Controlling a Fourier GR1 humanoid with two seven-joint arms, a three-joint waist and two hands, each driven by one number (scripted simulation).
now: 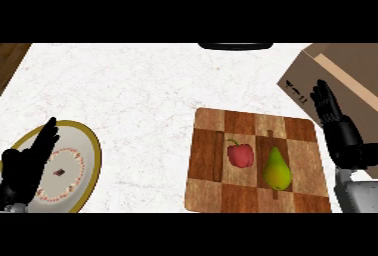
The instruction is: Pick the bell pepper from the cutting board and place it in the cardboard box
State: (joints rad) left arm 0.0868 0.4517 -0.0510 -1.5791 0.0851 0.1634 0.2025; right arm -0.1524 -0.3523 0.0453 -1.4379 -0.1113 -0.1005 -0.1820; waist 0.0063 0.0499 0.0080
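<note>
The cutting board (255, 160) lies right of centre on the counter (148, 85). On it, the bell pepper (240, 154) sits just left of a pear (276, 169). The cardboard box (347, 75) stands behind and right; a plate (85, 137) lies far left.

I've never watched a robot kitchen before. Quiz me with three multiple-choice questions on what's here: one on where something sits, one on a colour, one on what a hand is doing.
1. What lies beside the bell pepper on the cutting board?
A. a pear
B. a banana
C. a cup

2. What colour is the bell pepper?
A. yellow
B. red
C. purple

3. The right hand is:
A. curled round the pepper
B. open, holding nothing
C. inside the box

Answers:
1 A: the green pear lies just right of the pepper.
2 B: its skin is red.
3 B: straight fingers, in front of the cardboard box.
</note>
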